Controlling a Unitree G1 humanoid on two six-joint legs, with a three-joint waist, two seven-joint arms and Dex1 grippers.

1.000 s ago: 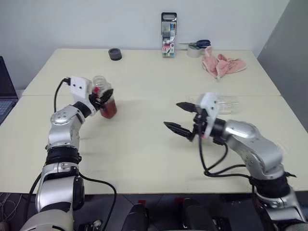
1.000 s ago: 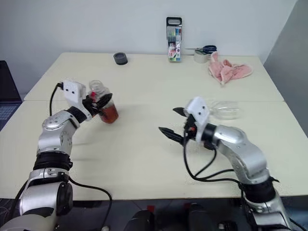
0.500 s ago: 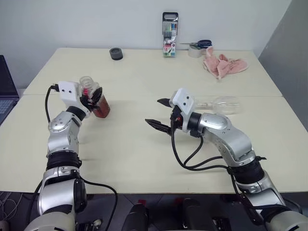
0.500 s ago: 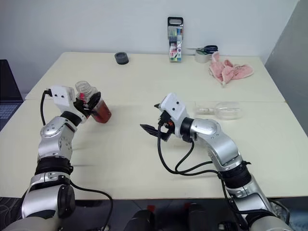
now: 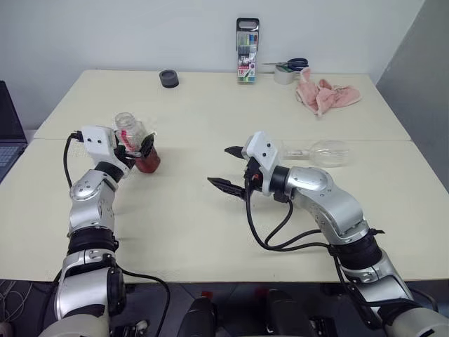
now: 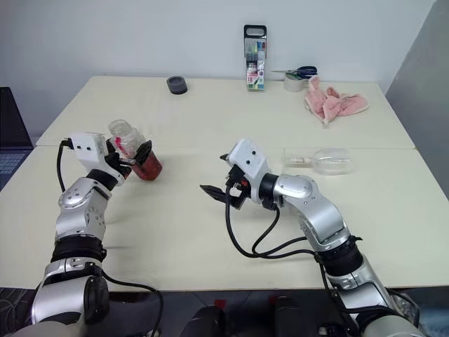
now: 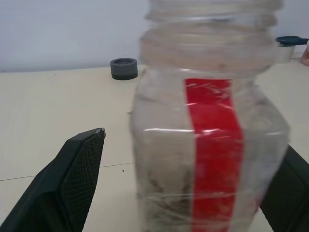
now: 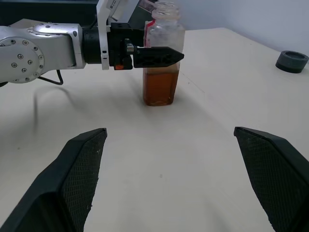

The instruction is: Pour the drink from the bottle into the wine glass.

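Note:
The bottle stands upright and uncapped on the table, left of centre, with a red label strip. The amber drink fills its lower part. My left gripper is open around the bottle, one finger on each side, and the left wrist view shows a gap between one finger and the plastic. The wine glass lies on its side right of centre, bowl to the right. My right gripper hovers open and empty over the middle of the table, pointing toward the bottle, with the glass behind its wrist.
An upright marker-pen case, a black round object, a tape roll with scissors and a pink cloth sit along the far edge. A laptop is off the left side.
The bottle was tilted in my shut left gripper; it now stands upright on the table and that gripper has opened. My right arm has swung left toward the table's middle.

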